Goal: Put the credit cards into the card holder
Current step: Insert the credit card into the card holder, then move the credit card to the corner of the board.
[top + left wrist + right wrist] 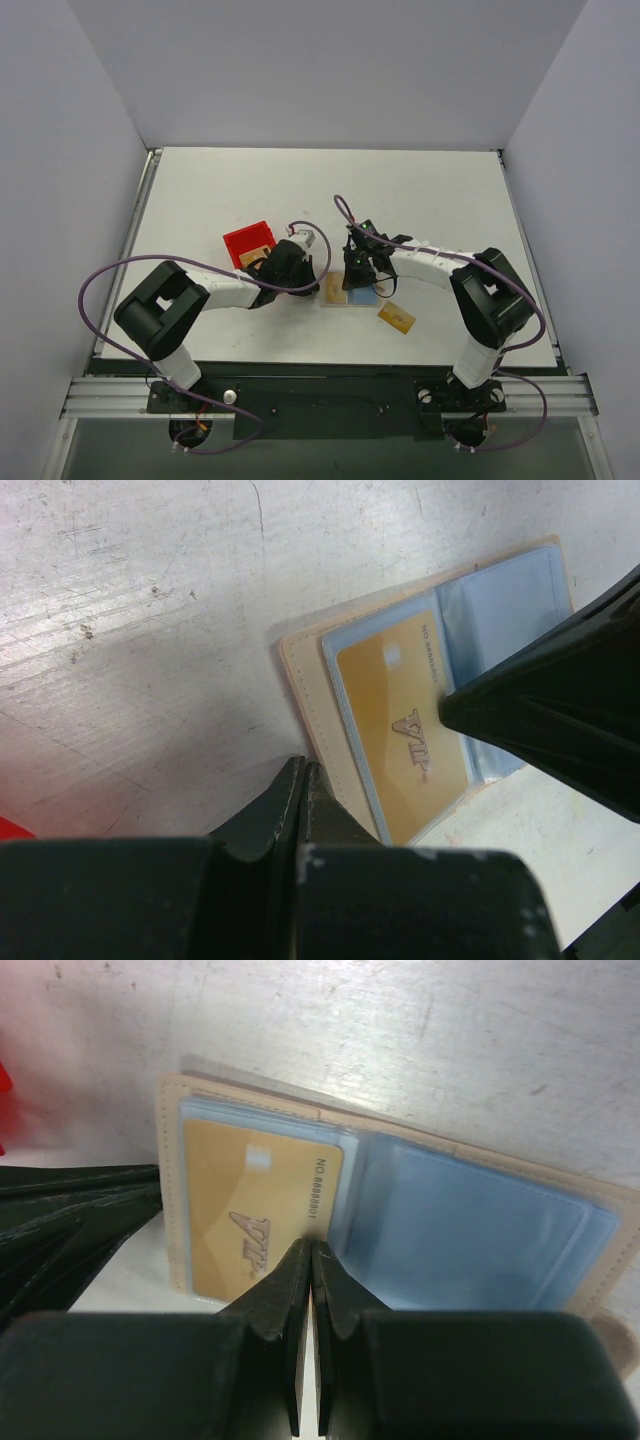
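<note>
card holder [170, 1190] beige-tan, stitched border, light blue see-through lining; credit card [235, 1200] in it orange-yellow with paler lettering, number and a small pale square; second credit card [396, 317] same orange-yellow; bin [248, 240] red; table [420, 190] white with grey scuffs; left gripper [301, 768] and right gripper [308, 1250] black; cables [100, 280] purple

The card holder [358, 297] lies open on the desk [420, 200], a card [333, 288] in its left pocket. A second card [397, 317] lies just right of it, and a bin [245, 240] stands left, farther back.

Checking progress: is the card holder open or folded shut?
Open: the card holder lies spread flat, both light blue sleeves showing, an orange credit card tucked in one.
</note>
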Controlling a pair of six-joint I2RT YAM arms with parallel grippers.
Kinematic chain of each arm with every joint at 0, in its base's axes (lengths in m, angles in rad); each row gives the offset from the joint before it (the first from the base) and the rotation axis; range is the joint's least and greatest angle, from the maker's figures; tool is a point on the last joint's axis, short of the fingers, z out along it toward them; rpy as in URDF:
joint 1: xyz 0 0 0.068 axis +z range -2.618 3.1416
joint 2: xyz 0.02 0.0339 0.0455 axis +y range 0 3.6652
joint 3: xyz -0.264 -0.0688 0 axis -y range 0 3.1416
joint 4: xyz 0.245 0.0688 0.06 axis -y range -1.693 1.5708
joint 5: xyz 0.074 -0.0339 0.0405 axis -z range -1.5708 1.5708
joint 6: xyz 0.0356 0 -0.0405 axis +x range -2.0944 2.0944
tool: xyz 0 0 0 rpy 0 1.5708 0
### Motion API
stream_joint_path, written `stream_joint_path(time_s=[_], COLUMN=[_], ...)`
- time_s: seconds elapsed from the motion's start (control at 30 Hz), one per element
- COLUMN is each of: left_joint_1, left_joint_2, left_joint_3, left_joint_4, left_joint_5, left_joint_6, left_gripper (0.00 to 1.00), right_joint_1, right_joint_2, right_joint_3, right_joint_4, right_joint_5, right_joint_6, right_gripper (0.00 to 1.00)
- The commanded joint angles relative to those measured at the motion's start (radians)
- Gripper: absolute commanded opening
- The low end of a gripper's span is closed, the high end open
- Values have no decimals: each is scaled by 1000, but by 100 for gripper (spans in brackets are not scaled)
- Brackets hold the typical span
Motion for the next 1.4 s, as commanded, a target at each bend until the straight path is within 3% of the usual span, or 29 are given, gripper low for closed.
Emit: stream_joint_path(time_s=[0.0, 0.13, 0.37, 0.6, 0.73, 1.0, 1.37], left_joint_1=[-10, -10, -10, -11, -13, -17, -18], left_joint_2=[19, 12, -43, -120, -180, -251, -260], left_joint_3=[12, 5, -17, -11, -11, -24, -43], left_joint_4=[-34, -40, -62, -128, -175, -197, -197], left_joint_5=[9, 2, -49, -142, -219, -271, -262], left_joint_6=[14, 14, 9, 19, 3, -3, -11], left_gripper=[1, 1, 1, 1, 5, 21, 21], right_joint_1=[11, 9, 11, 8, 0, -121, -155], right_joint_2=[9, -11, -138, -305, -411, -414, -307], right_joint_3=[19, 16, 2, -85, -146, -275, -285], right_joint_4=[15, 13, -63, -192, -280, -266, -222], right_joint_5=[-56, -46, 114, 325, 444, 421, 392], right_joint_6=[19, 16, -14, 25, 108, 212, 211], right_gripper=[0, 0, 1, 13, 15, 9, 5])
